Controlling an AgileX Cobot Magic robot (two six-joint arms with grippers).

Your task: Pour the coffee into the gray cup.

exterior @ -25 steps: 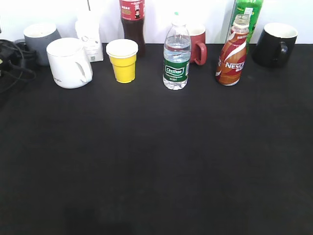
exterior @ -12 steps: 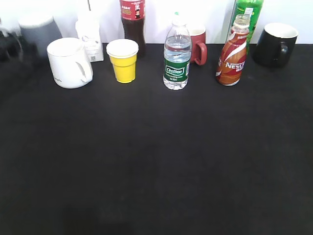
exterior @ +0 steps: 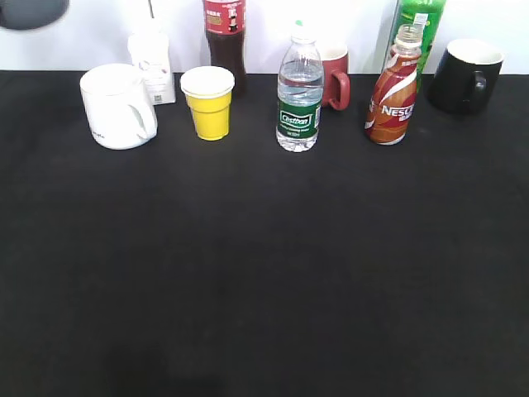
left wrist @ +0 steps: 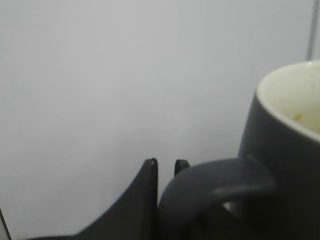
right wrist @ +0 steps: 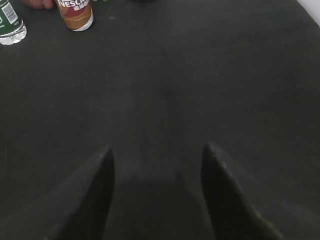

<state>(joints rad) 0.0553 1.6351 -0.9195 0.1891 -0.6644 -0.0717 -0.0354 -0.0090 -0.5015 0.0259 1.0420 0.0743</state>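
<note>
The gray cup (left wrist: 280, 150) is lifted off the table. In the exterior view only its rounded bottom (exterior: 31, 11) shows at the top left corner. My left gripper (left wrist: 166, 164) is shut on the cup's loop handle, in front of a white wall. The cup's inside is pale. The coffee bottle (exterior: 393, 87), brown and red with Nescafe lettering, stands upright at the back right; it also shows in the right wrist view (right wrist: 75, 14). My right gripper (right wrist: 157, 152) is open and empty above the black table, well short of the bottle.
Along the back stand a white mug (exterior: 118, 106), a white carton (exterior: 152, 66), a yellow cup (exterior: 208, 102), a cola bottle (exterior: 224, 37), a water bottle (exterior: 298, 95), a red mug (exterior: 335, 76), a green bottle (exterior: 417, 21) and a black mug (exterior: 464, 74).
The gray cup has gone up from its place at the back left of the table to the top left corner of the view. The left arm rose with it.
</note>
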